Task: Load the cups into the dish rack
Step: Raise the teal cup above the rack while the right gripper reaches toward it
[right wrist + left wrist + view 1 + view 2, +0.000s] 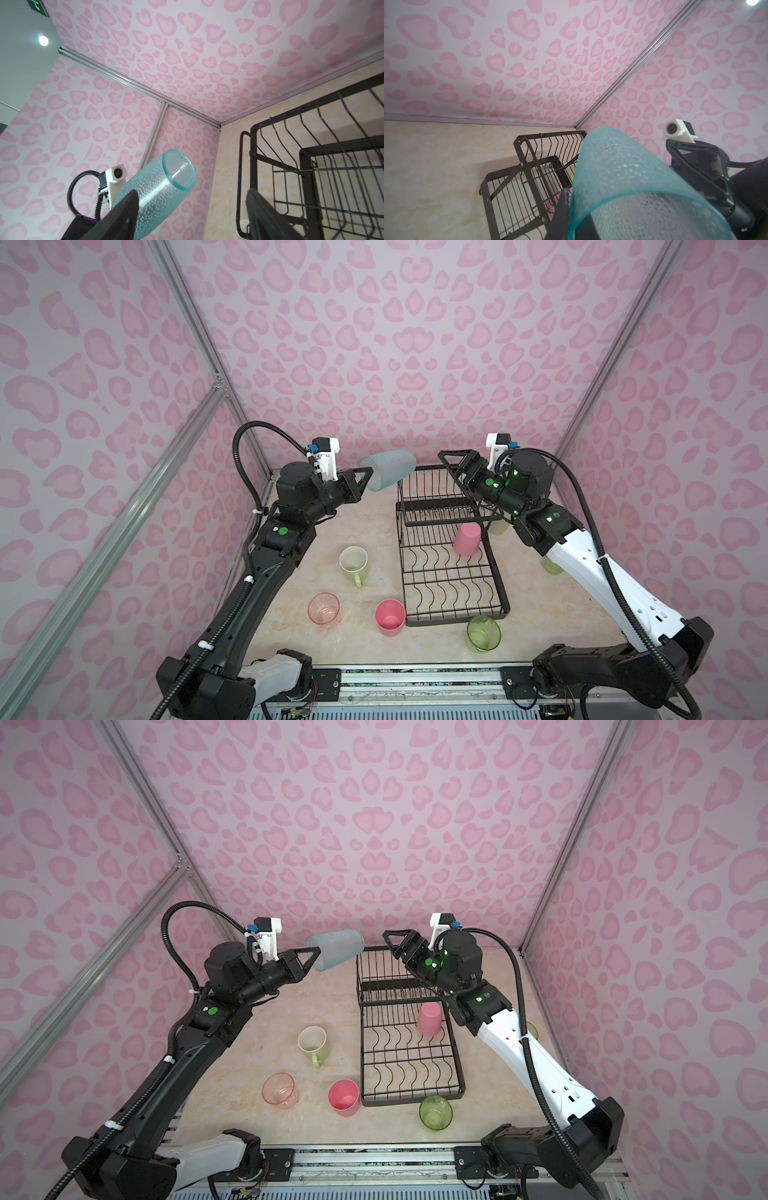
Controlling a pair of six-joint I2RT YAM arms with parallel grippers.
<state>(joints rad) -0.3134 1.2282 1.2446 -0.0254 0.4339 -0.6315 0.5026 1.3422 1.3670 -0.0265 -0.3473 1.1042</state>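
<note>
L gripper pinched shut on rim of frosted teal tumbler, held on its side in air at 11 o'clock of dish rack. R gripper spread, empty, above raised basket.

Done: 1 opaque pink tumbler, looks inverted, in lower tray.

Left on desk:
- pale-green mug, 9 o'clock of rack
- clear pink glass & 2nd pink tumbler, approx 7
- clear green glass, 6
- 2 more cups part-hidden by R arm, 3
</note>
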